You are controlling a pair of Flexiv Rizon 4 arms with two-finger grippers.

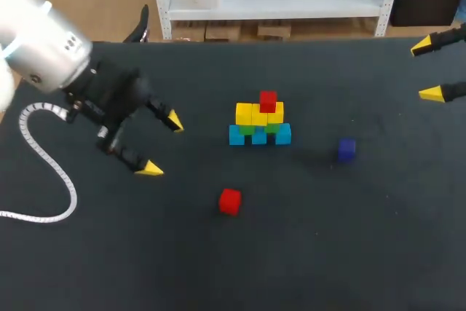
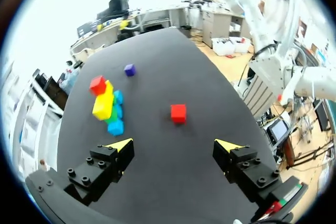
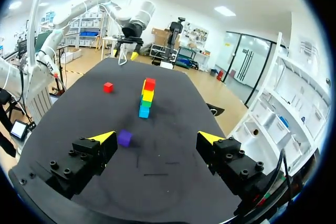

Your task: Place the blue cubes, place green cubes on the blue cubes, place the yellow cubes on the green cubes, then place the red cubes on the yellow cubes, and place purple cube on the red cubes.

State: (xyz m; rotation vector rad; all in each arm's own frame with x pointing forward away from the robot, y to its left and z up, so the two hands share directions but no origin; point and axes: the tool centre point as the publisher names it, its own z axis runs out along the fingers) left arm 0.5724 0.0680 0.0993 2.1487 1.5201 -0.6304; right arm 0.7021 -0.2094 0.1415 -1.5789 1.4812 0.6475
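A cube pyramid stands mid-table: blue cubes (image 1: 259,135) at the base, green cubes (image 1: 247,130) on them, yellow cubes (image 1: 259,114) above, and one red cube (image 1: 268,100) on top. A loose red cube (image 1: 230,201) lies nearer the front; in the left wrist view this red cube (image 2: 178,113) lies ahead of my open left gripper (image 2: 175,147). A purple cube (image 1: 346,148) sits right of the stack, and the same purple cube (image 3: 124,138) lies just ahead of my open right gripper (image 3: 153,139). In the head view my left gripper (image 1: 162,145) hovers left of the stack; my right gripper (image 1: 428,70) is at the far right. Both are empty.
A white coiled cable (image 1: 51,172) trails over the left side of the black table (image 1: 349,245).
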